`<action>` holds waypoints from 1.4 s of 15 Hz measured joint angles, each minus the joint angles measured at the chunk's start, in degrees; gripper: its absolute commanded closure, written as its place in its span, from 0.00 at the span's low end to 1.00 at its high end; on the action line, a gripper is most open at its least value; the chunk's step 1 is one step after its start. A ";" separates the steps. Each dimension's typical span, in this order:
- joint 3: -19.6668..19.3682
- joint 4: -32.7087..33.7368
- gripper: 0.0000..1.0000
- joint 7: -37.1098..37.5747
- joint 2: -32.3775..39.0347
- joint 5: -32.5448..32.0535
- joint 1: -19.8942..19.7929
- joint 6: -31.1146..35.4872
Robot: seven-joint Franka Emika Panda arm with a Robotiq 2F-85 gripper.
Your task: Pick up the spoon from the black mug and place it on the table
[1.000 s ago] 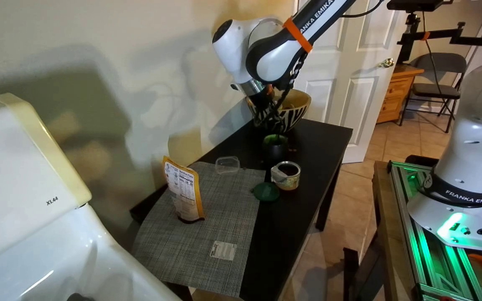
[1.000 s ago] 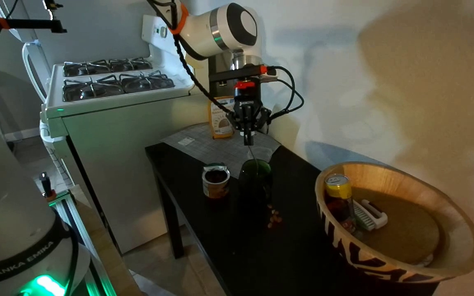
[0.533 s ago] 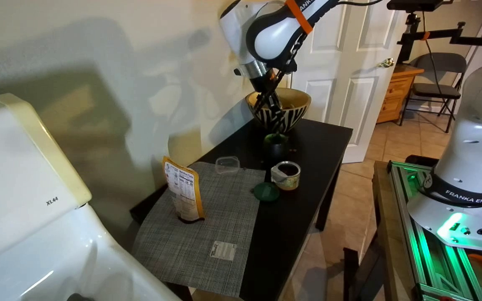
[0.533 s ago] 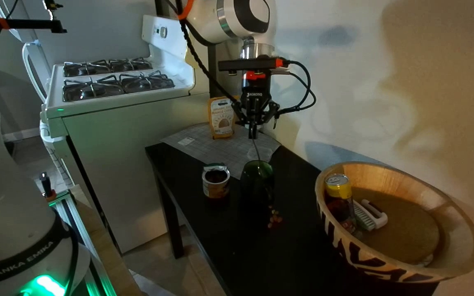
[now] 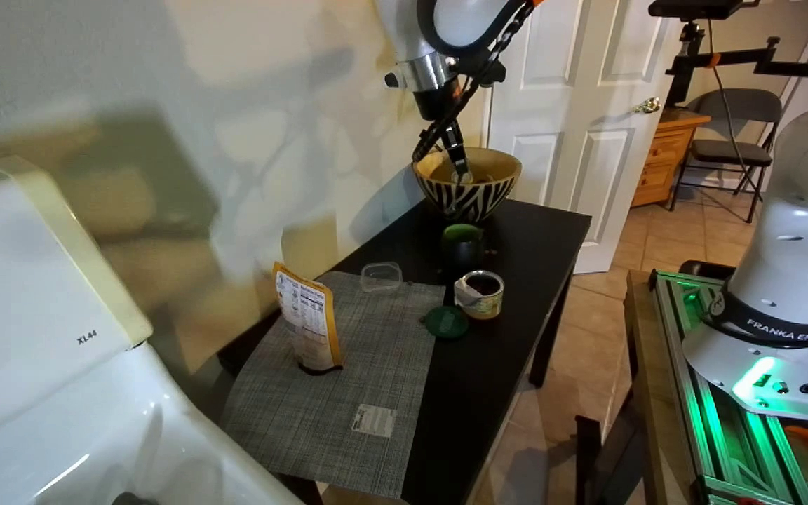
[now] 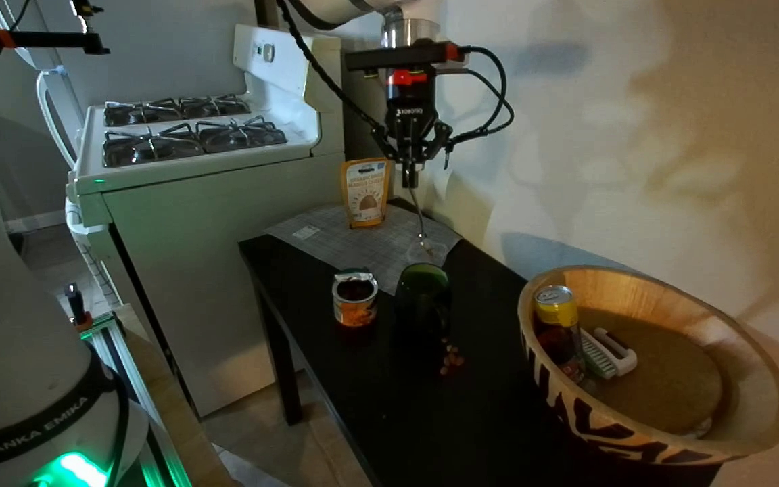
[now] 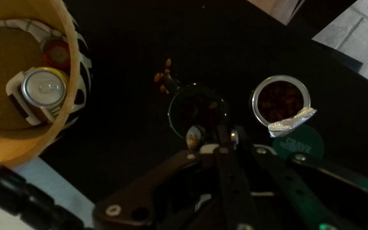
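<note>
Ranging left to right in an exterior view from a white gas stove [image 6: 220, 257] to an open, silver-rimmed cylindrical tin [image 6: 355, 311], set on the long rectangular black table [image 6: 430, 419]. Including, beyond the tin, an upright orange-and-white pouch [image 6: 366, 195] on a grey woven mat [image 6: 362, 247]. Gripping a thin metal spoon [image 6: 420, 218] by its upper end, between the clenched jaws of the black Robotiq gripper [image 6: 410, 180]. Suspending the spoon at a slant, clear above the rim of a round black mug [image 6: 422, 304] with a green inner wall. Bearing small brown almond-like pieces [image 6: 452, 360] on the table, just beside the mug. Showing, at far right, a wide wooden bowl [image 6: 646, 304] with a dark-patterned outer wall, containing a yellow-banded can [image 6: 556, 310] and a white-handled brush [image 6: 625, 362].
</note>
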 measured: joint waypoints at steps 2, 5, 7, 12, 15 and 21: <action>1.68 0.07 0.98 0.16 -1.68 -0.49 1.79 -0.03; 5.35 0.20 0.98 4.21 -1.04 -4.65 5.41 0.12; 7.40 0.25 0.98 9.70 1.38 -10.29 7.69 0.58; 8.65 0.84 0.98 22.45 11.36 -22.67 11.49 1.09; 8.43 1.98 0.98 29.35 17.04 -28.33 12.55 1.64; 8.07 4.99 0.98 36.81 23.39 -29.26 14.14 0.06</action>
